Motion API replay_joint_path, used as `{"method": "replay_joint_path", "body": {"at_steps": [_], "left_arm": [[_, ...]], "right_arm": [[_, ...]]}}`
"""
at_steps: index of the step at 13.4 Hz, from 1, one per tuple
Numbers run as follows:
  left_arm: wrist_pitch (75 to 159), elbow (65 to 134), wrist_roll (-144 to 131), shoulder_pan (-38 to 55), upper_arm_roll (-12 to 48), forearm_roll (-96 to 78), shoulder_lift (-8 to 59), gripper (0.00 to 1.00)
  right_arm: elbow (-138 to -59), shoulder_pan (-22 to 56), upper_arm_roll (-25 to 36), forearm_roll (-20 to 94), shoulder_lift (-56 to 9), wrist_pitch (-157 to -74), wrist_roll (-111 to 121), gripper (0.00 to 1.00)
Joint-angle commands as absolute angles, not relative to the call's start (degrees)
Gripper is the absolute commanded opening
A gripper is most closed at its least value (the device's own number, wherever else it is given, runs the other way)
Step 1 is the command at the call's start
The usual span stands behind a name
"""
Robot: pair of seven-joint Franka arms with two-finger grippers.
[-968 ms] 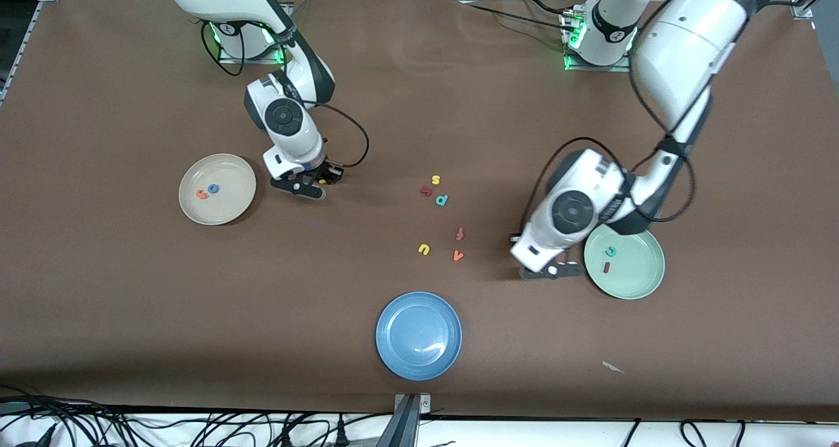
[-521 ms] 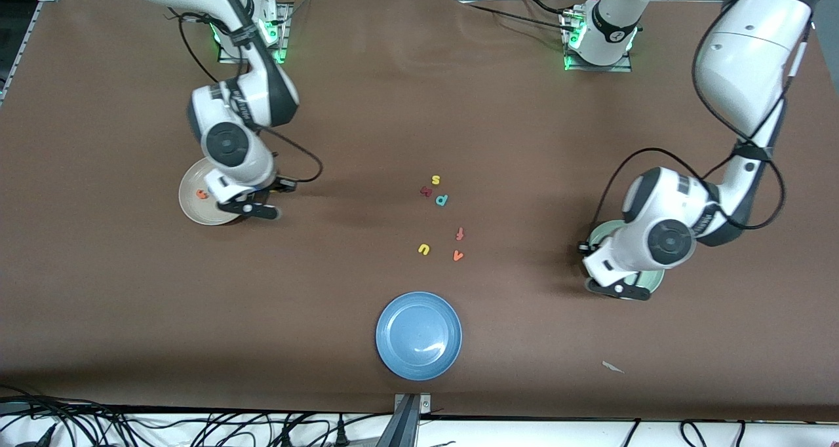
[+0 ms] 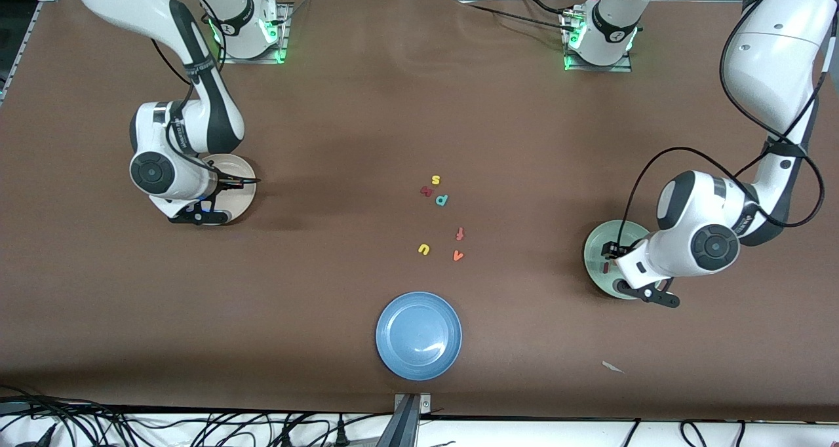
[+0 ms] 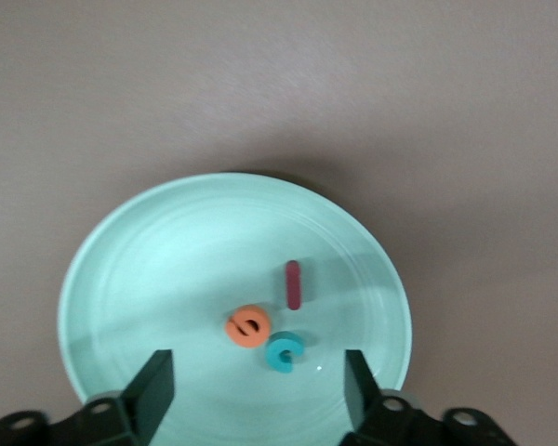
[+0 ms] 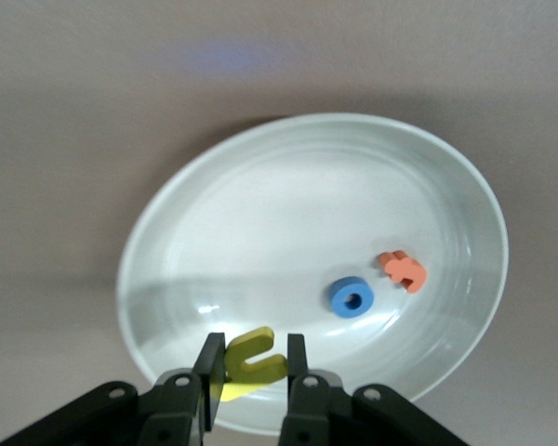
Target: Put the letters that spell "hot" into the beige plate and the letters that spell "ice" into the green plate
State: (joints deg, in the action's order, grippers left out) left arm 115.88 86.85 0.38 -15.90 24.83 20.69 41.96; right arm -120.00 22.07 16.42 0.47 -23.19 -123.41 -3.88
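mid-table, stray letters (image 3: 440,217) clear of both plates; blue plate (image 3: 419,335) nearer.

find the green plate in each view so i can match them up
Front view: the green plate lies toward the left arm's end of the table, partly under the left pincer.
Left wrist view: the plate fills the middle, holding three letters.
Right wrist view: not in it.
Shared landmark: the dark red i on the plate.
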Motion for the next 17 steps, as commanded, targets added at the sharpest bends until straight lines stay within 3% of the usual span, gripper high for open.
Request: {"method": "replay_joint_path", "body": {"at_steps": [1, 2, 3, 4, 8, 13, 17], "left_arm": [[113.5, 87.2, 0.8, -17.9, 25.7, 21.4, 39.1, 1.00], [111.7, 87.1, 0.8, -18.0, 25.7, 21.4, 38.2, 1.00], [110.8, 87.2, 1.3, -18.5, 25.7, 21.4, 37.2, 1.00], [109.8, 87.2, 1.6, -19.6, 25.8, 21.4, 36.8, 1.00], [107.9, 89.4, 1.8, -19.3, 24.0, 15.0, 31.8, 1.00], [107.8, 98.3, 6.2, -6.7, 7.5, -1.3, 18.5, 1.00], [107.8, 102.1, -1.8, -1.4, 4.7, -1.3, 8.3, 1.00]], "right_arm": [[-120.3, 20.8, 16.2, 1.8, -24.7, -125.5, -0.9, 0.36], [-120.2, 20.8, 16.2, 1.8, -24.6, -125.5, -0.9, 0.66], [-120.1, 20.8, 16.2, 1.8, -24.2, -125.4, -1.1, 0.90], [-119.5, 20.8, 16.2, 1.9, -23.6, -124.8, -1.5, 0.99], [-113.7, 20.8, 17.6, 1.9, -17.8, -118.8, -2.3, 1.00], [-107.8, 20.8, 19.2, 1.8, -9.4, -112.3, -2.6, 1.00], [-94.5, 20.6, 20.8, 1.7, -9.3, -95.2, -3.9, 1.00]]}}
